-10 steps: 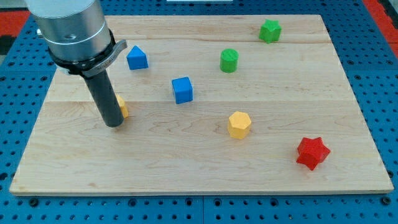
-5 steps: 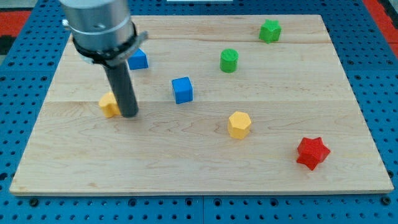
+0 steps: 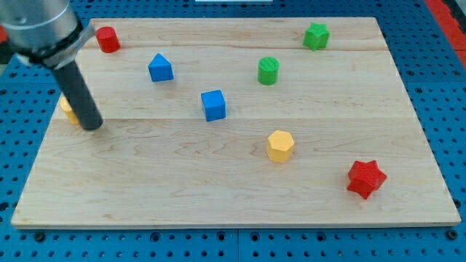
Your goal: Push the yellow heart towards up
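Note:
The yellow heart (image 3: pixel 68 110) lies near the board's left edge, mostly hidden behind my rod. My tip (image 3: pixel 92 127) rests on the board just to the right of and slightly below the heart, touching or nearly touching it. Only a small yellow sliver of the heart shows to the left of the rod.
A red cylinder (image 3: pixel 108 39) sits at the top left. A blue block (image 3: pixel 160 68) and a blue cube (image 3: pixel 213 105) lie mid-board. A green cylinder (image 3: pixel 269 70), a green star (image 3: pixel 316 36), a yellow hexagon (image 3: pixel 279 145) and a red star (image 3: pixel 365 178) lie to the right on the wooden board (image 3: pixel 233 196).
My rod swung right past the heart, then far to the left. The yellow heart slid left, towards the board's left edge. The red cylinder is now uncovered.

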You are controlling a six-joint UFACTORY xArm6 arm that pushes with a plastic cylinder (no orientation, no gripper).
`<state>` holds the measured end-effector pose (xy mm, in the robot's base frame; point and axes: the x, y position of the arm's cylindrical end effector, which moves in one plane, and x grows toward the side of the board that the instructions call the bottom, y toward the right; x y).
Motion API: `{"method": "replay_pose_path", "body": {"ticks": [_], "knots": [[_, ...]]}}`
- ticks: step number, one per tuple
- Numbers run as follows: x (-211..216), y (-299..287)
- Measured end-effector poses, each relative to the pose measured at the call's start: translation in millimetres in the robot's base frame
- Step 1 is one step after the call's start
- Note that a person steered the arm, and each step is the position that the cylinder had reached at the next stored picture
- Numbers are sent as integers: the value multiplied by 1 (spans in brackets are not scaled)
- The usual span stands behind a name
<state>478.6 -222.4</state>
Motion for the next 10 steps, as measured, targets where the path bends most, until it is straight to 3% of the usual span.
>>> {"method": "replay_pose_path", "body": {"ticks": [1, 4, 7, 9, 10], "knots": [[28, -57], [-63, -82], [-29, 25], [-58, 41], [-43, 63]]}}
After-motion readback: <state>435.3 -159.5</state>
